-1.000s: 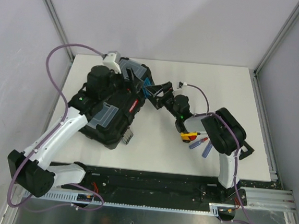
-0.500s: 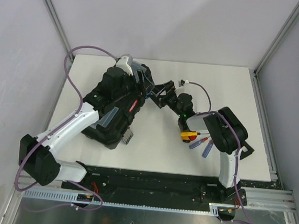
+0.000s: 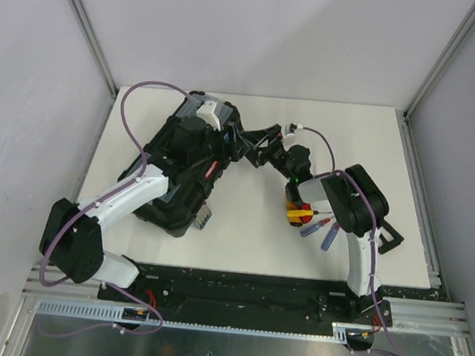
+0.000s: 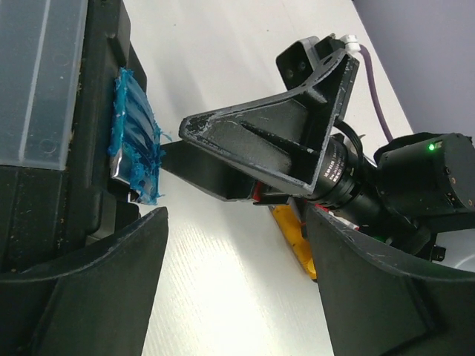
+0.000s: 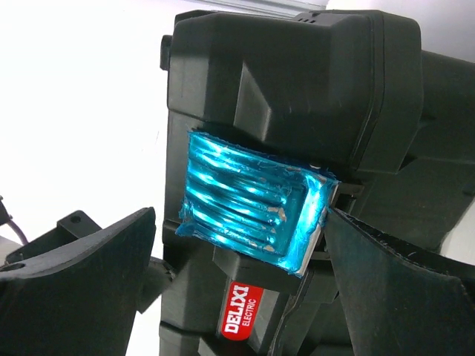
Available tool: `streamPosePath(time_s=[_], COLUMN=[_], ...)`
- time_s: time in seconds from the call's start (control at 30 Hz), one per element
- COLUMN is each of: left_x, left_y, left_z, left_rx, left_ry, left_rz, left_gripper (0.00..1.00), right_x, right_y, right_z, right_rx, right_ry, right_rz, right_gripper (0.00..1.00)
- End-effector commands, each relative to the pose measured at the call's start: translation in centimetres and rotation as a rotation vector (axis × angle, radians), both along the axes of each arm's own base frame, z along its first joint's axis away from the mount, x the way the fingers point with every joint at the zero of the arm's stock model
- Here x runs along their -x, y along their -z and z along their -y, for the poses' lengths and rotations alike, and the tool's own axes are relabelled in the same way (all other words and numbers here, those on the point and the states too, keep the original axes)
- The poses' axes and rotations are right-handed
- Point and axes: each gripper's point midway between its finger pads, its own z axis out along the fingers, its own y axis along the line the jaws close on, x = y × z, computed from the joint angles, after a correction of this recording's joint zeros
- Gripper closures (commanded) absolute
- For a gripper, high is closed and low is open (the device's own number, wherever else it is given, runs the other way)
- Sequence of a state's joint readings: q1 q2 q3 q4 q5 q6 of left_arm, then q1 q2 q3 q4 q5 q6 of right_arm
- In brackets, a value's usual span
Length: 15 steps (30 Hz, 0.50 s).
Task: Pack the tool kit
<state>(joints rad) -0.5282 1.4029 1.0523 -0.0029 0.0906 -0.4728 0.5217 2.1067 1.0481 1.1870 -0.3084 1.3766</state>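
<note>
The tool kit's black toolbox (image 3: 181,202) lies on the white table at left, and its clear lid compartment (image 4: 44,74) shows in the left wrist view. My right gripper (image 5: 239,222) is open, with its jaws on either side of the blue latch (image 5: 252,204) on the box's side, above a red label (image 5: 241,308). My left gripper (image 4: 236,222) is open over bare table beside that latch (image 4: 133,144), facing the right gripper (image 4: 267,141). Nothing lies between its jaws. A yellow-handled screwdriver (image 3: 299,210) and blue ones (image 3: 312,229) lie on the table under the right arm.
The right arm's forearm and camera (image 4: 415,170) sit close in front of my left gripper. The left arm's purple cable (image 3: 135,111) loops over the table's left side. Frame posts stand at the table's back corners.
The left arm has swung right across the toolbox lid to the latch side, and its jaws have narrowed a little. The right gripper has held by the latch, still wide.
</note>
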Motion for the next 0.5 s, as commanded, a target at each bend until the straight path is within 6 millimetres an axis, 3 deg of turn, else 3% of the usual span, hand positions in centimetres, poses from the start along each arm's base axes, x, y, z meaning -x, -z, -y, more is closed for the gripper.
streamPosePath(time_s=[0.0,0.17,0.47], left_x=[-0.6,-1.1,-1.6], left_y=[-1.4,-0.5,0.0], left_z=[0.5,0.4,-1.2], left_rx=[0.021,0.029,-0.018], left_ry=[0.019,-0.006,-0.226], left_rz=[0.111,0.121,0.116], left_gripper=[0.19,0.19,0.19], right_x=[-0.3,-0.6,-1.3], right_y=[-7.6,-7.6,-7.4], right_z=[1.2,1.5,2.0], right_rx=[-0.195,-0.264,-0.322], right_ry=[-0.001,-0.014,-0.003], right_rz=[0.175,0.117,0.039], right_gripper=[0.01,0.01,0.01])
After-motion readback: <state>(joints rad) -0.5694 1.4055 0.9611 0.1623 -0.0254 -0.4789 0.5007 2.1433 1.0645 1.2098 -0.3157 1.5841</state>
